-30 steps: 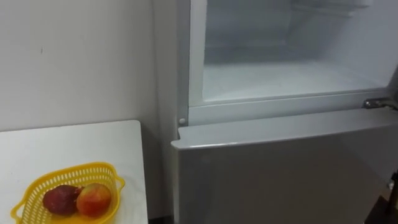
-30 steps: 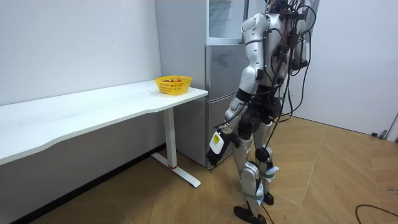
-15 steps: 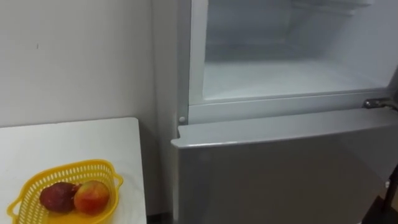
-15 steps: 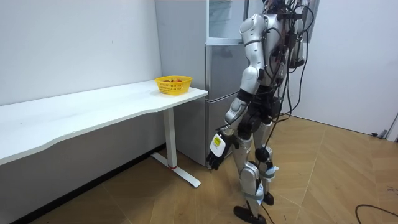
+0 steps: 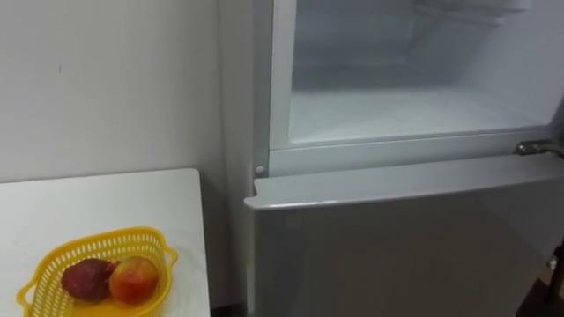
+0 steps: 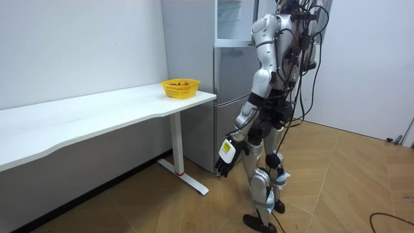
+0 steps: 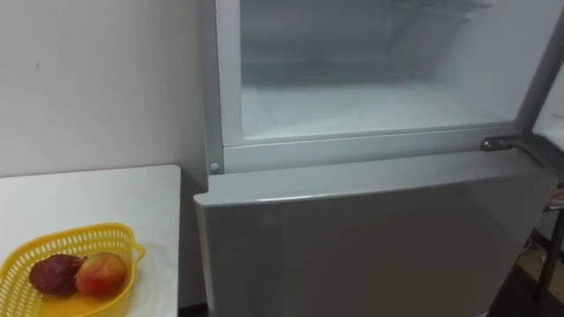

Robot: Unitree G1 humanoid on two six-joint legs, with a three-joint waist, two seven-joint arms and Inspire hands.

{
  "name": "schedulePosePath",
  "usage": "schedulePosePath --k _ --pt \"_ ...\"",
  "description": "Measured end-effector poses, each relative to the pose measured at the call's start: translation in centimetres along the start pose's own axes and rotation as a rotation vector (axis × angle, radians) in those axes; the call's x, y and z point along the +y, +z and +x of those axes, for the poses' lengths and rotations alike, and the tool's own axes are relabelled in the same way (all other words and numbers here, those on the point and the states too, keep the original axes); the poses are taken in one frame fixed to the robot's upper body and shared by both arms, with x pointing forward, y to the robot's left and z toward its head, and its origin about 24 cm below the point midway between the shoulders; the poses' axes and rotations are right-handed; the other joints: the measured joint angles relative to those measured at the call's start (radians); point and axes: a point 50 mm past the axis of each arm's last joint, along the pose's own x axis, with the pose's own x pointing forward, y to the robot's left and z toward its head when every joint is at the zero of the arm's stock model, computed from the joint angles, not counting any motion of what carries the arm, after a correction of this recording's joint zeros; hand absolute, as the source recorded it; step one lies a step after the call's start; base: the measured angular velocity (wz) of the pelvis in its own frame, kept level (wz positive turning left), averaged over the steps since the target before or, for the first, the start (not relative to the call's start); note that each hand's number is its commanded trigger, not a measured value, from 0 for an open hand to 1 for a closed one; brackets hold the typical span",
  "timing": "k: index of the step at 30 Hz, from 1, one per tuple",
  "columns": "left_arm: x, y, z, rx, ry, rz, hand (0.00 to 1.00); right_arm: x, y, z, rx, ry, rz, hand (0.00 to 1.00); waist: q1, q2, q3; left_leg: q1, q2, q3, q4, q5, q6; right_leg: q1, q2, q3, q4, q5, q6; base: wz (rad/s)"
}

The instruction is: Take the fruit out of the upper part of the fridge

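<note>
Our left robot hand hung by the thigh, too small to tell if its fingers were spread. Close by, the yellow basket on the white tabletop held a dark red fruit and a red-and-yellow fruit. Beyond, the upper fridge compartment stood open and looked bare. We figured the fetching was done, closing it up next.

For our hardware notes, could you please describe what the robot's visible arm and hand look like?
In the room view, the left arm has glossy silver-white rounded shells with darker joints at elbow and wrist. The left hand is black, with a small pale yellowish tag on its back.
</note>
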Motion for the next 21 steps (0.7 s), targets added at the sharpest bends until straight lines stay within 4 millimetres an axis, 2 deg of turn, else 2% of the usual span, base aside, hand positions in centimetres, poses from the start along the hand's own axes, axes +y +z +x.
schedulePosePath --k 12,21 --pt "-0.1 -0.2 0.0 0.012 -0.004 -0.001 0.0 0.8 -0.1 -0.2 0.006 0.055 -0.01 0.0 0.005 -0.005 0.0032 0.012 0.0 -0.003 0.0 0.0 0.0 0.016 -0.004 -0.013 -0.001 0.0 -0.001 0.01" --pt "-0.5 -0.7 0.0 0.028 -0.011 0.003 0.0 2.6 -1.6 -0.5 0.018 0.184 -0.092 0.0 0.009 -0.009 0.0044 0.014 0.0 -0.002 0.003 0.0 0.0 0.01 -0.003 -0.013 0.0 -0.002 -0.002 0.0"
